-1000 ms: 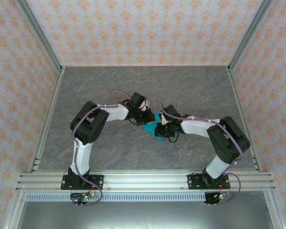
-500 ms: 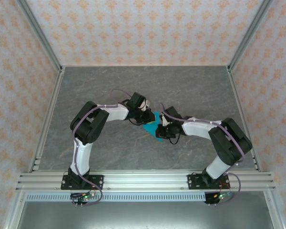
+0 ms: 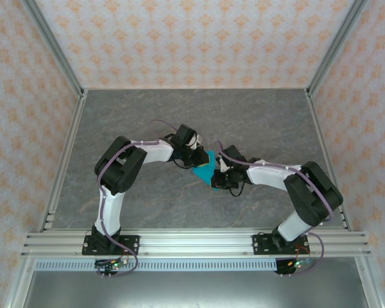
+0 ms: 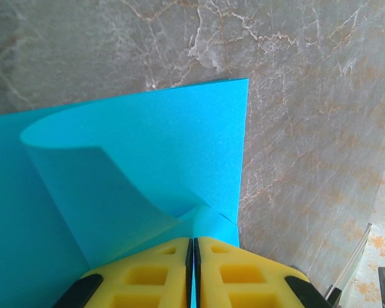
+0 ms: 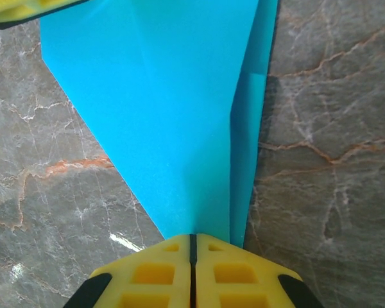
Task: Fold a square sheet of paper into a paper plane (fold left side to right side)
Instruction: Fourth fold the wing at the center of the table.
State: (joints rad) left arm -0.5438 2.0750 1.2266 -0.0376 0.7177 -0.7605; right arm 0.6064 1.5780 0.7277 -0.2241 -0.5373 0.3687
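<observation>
The square sheet of paper is bright cyan-blue and lies partly folded on the grey marbled table between my two grippers. In the left wrist view the sheet of paper curls up in a loop, and my left gripper is shut on a raised fold of it, with blue showing between the yellow fingers. In the right wrist view the sheet of paper narrows toward my right gripper, which is shut with its tips on the paper; a folded flap runs along the right edge. From above, the left gripper and right gripper flank the paper closely.
The grey marbled table is walled by patterned panels with metal frame posts. A yellow finger of the left gripper shows at the top left of the right wrist view. An aluminium rail carries both arm bases.
My right gripper has slid a little toward the arm bases. The left gripper has stayed in place.
</observation>
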